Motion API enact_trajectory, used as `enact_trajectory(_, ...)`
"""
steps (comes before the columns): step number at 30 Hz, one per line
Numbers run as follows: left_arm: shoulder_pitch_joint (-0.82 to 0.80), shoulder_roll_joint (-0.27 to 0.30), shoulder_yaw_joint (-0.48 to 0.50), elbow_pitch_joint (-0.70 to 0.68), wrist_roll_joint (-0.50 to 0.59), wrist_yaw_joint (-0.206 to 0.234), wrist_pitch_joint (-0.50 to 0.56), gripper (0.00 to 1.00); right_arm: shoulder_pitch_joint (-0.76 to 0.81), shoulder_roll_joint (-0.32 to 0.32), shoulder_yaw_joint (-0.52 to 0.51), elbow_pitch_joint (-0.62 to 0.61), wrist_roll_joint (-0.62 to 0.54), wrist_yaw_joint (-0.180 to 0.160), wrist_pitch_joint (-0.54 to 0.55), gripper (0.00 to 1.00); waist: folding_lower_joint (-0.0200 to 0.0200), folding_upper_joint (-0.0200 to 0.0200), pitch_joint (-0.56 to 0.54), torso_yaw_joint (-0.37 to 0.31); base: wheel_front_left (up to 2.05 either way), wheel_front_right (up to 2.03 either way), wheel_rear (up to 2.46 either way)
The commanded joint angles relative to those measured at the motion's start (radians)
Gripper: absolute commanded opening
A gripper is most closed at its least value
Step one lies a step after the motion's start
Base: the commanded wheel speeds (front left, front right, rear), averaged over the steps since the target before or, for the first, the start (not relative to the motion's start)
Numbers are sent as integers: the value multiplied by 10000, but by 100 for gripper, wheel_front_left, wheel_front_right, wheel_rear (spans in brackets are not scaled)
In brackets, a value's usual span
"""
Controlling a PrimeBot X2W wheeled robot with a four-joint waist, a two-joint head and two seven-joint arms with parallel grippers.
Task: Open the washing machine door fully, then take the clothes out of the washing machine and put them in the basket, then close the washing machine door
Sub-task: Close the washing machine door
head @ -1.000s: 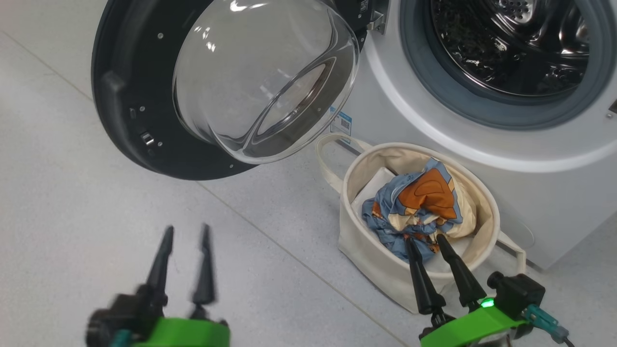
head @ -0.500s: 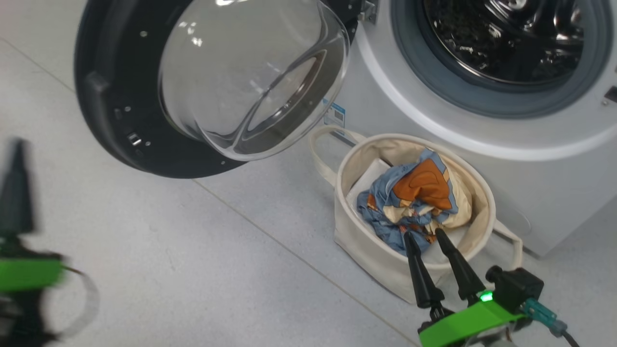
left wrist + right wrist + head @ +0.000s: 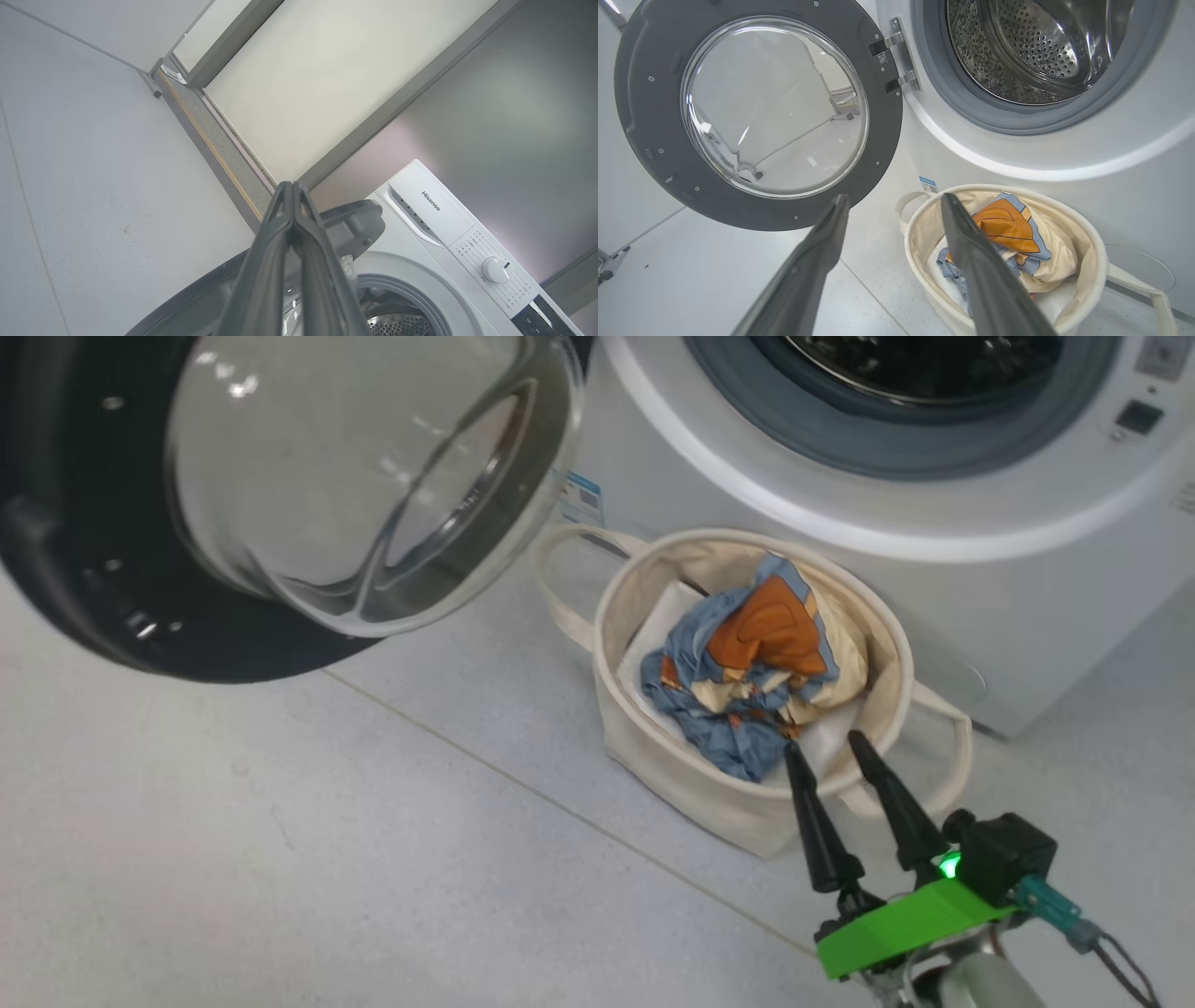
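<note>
Hanging wide open at the left, the washing machine door looks heavy, stiff and glossy, best pushed on its black rim; the soft, light clothes lie bunched in the cream basket, the right tool near them, fingers apart. Left wrist view: the left tool is pressed together, empty. Right wrist view: the washing machine drum looks empty.

White body on the washing machine, drum mouth ringed grey, small blue label sticker. The washing machine door: glossy black rim, clear glass. Cream canvas basket. The clothes blue, orange and cream patches. Pale grey tiled floor. The right gripper: black fingers, bright green mount.
</note>
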Motion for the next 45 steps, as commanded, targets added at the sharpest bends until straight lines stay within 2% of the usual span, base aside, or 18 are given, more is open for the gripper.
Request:
enact_trajectory(1,-454,822,356,-177,-59,-28,121,0,-267,-69,189,-350,-90,75,-120,100,0,0,261,-248,0,0,0)
enact_trajectory(6,-1311,1386,118,1227,387,130,-105,0,-394,-423,109,-427,-176,75,-120,100,0,0,636,-603,0,0,0)
enact_trajectory(12,-2124,1709,-125,2674,823,78,-600,0,-603,-616,-350,-777,-248,75,-120,100,0,0,875,-1029,0,0,0)
enact_trajectory(16,-2482,1731,-343,3359,891,-33,-656,0,-620,-742,-367,-810,-274,75,-120,100,0,0,986,-1200,0,0,0)
enact_trajectory(19,-2508,1817,-844,3764,1420,-118,-826,0,-578,-738,-593,-937,-279,75,-120,100,0,0,1087,-1251,0,0,0)
enact_trajectory(24,-2874,1659,-1307,4271,1496,-227,-733,0,-551,-903,-619,-998,-371,75,-120,100,0,0,1142,-1331,0,0,0)
enact_trajectory(34,-3277,1505,-1694,4591,783,-319,526,0,-647,-941,-572,-1037,-389,75,-120,100,0,0,1298,-1418,0,0,0)
enact_trajectory(45,-2824,1467,-2065,4035,187,-334,2176,0,-707,-767,-609,-955,-343,75,-120,100,0,0,1165,-1433,0,0,0)
